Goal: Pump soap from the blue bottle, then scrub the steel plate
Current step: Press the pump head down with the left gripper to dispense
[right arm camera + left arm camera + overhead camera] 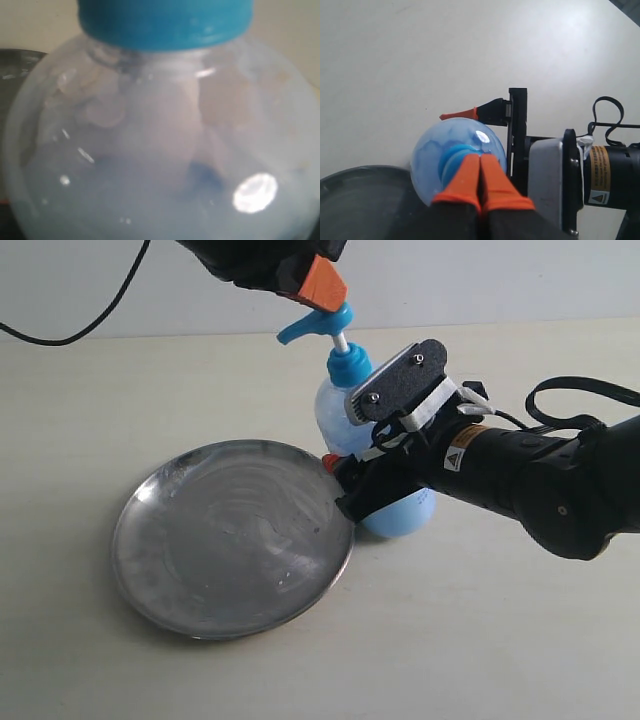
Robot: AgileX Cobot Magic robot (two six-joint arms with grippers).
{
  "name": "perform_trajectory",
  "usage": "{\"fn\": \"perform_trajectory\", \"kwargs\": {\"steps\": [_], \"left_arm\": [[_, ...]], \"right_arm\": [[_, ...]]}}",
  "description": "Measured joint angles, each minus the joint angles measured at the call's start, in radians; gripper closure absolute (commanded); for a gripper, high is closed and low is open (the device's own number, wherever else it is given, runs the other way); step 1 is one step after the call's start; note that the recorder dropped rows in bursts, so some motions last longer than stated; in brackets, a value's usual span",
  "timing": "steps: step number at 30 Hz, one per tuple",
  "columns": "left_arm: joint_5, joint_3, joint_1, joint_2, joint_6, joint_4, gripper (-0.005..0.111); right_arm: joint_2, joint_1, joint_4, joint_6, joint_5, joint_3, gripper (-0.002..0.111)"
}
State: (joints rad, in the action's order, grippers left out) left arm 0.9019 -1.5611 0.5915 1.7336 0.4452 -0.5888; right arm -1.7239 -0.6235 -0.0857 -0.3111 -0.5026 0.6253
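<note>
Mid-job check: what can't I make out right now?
- Spout of the translucent blue pump bottle: left wrist view, under the shut left gripper.
- Right gripper's contact with the bottle: exterior view, its own body blocks; right wrist view blurred.
- Soap on the shiny round steel plate: exterior view, glare.

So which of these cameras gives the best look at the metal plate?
The exterior view: the whole steel plate shows there, rim and smeared face. The left wrist view catches only a dark slice of it, and the right wrist view a sliver behind the blue bottle.
</note>
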Motion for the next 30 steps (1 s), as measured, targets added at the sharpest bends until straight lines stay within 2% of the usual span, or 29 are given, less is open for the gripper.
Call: {"fn": "perform_trajectory", "kwargs": {"steps": [30], "left_arm": [[0.029,0.000,0.005,0.032,-0.059,0.007,0.107]], "right_arm": [[-0.002,0.000,0.024,0.000,-0.008,-0.002,0.108]]}}
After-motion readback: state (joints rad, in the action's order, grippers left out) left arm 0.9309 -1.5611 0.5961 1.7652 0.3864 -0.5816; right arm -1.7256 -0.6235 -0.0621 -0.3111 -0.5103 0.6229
